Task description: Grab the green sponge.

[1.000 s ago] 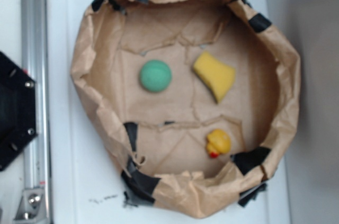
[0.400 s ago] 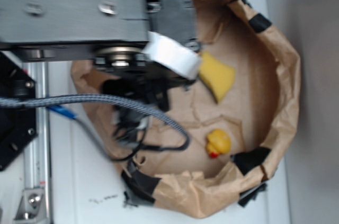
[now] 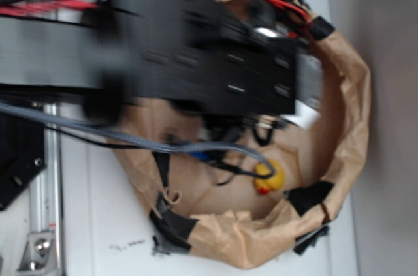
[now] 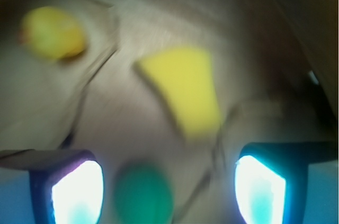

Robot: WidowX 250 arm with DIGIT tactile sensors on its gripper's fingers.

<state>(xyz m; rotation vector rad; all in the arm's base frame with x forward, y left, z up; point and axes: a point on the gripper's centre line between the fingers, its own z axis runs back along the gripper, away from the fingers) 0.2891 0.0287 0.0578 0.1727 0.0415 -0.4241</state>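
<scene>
White tabletop (scuffed), grey wall right.

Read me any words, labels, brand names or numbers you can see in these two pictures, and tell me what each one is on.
No text can be read in either view.
Small dark marks on the white tabletop below the crumpled brown paper bowl: too small and blurred to read.
The black robot arm is motion-blurred; no label shows.
The round teal-green foam sponge, yellow wedge-shaped sponge and yellow rubber duck carry no print.
</scene>
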